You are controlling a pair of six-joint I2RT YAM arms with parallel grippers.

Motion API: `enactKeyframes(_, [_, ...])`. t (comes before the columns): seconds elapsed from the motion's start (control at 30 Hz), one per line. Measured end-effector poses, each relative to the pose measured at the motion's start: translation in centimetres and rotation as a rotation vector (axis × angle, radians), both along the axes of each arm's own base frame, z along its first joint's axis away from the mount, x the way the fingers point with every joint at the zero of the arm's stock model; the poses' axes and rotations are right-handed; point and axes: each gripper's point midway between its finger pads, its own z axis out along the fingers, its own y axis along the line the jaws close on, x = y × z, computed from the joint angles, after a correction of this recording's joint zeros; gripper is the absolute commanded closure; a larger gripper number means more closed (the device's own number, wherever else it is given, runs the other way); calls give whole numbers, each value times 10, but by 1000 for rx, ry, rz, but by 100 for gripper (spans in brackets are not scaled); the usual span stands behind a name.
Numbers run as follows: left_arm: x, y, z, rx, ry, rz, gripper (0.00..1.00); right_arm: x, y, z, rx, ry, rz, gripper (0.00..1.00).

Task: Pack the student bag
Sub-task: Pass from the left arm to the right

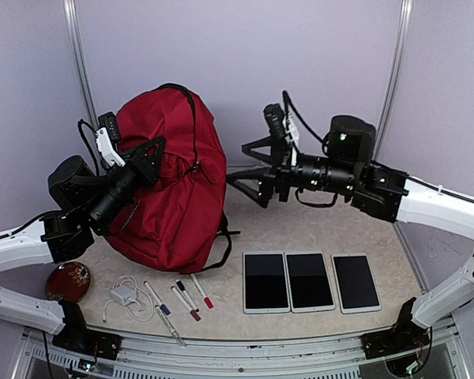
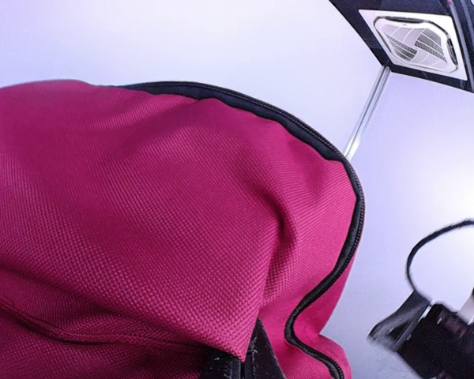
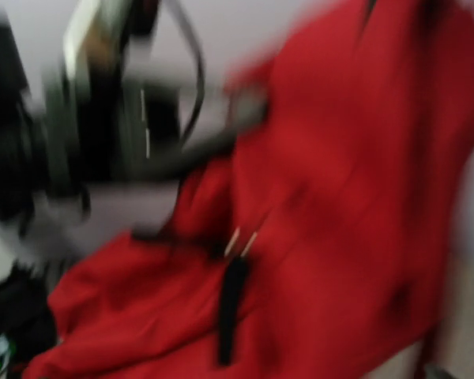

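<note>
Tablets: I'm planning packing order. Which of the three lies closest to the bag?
The leftmost tablet, nearest the student bag; the middle tablet and right tablet lie farther away.

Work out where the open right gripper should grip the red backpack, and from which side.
Probably the black zipper pull dangling from the student bag: slim, free-hanging, easy to pinch. Approach from the robot's right, where the right gripper stands open facing it; the left gripper pinches the far side.

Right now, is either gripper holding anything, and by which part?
The left gripper is shut on the student bag, pinching red fabric on its upper left side. The right gripper stands open beside the bag, holding nothing.
</note>
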Motion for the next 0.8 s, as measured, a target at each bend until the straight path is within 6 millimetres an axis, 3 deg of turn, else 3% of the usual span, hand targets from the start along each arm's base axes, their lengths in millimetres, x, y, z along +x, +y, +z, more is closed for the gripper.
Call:
enactKeyframes(0.1, [0, 3, 3, -20, -3, 13, 100, 5, 27, -47, -67, 84, 19, 0])
enactKeyframes(0.17, [-1, 4, 5, -33, -8, 19, 100, 15, 36, -68, -91, 129, -5, 0])
enactKeyframes(0.33, [-3, 6, 4, -46, -14, 22, 100, 24, 46, -85, -67, 179, -15, 4])
enactKeyframes(0.4, [-3, 6, 0, -44, -11, 22, 100, 24, 52, -85, -43, 183, 9, 20])
enactKeyframes(0.5, [-3, 5, -5, -41, -5, 21, 100, 21, 60, -85, -20, 183, 52, 67])
enactKeyframes(0.53, [-2, 5, -6, -41, -4, 21, 100, 19, 62, -84, -11, 185, 68, 87])
enactKeyframes(0.57, [-2, 5, -7, -40, -3, 20, 100, 17, 64, -83, -4, 182, 84, 100])
enactKeyframes(0.63, [-3, 6, -9, -39, -2, 19, 100, 16, 64, -79, 6, 174, 97, 100])
enactKeyframes(0.8, [-11, 12, -7, -19, -13, 15, 47, 14, 56, -71, -11, 149, 92, 100])
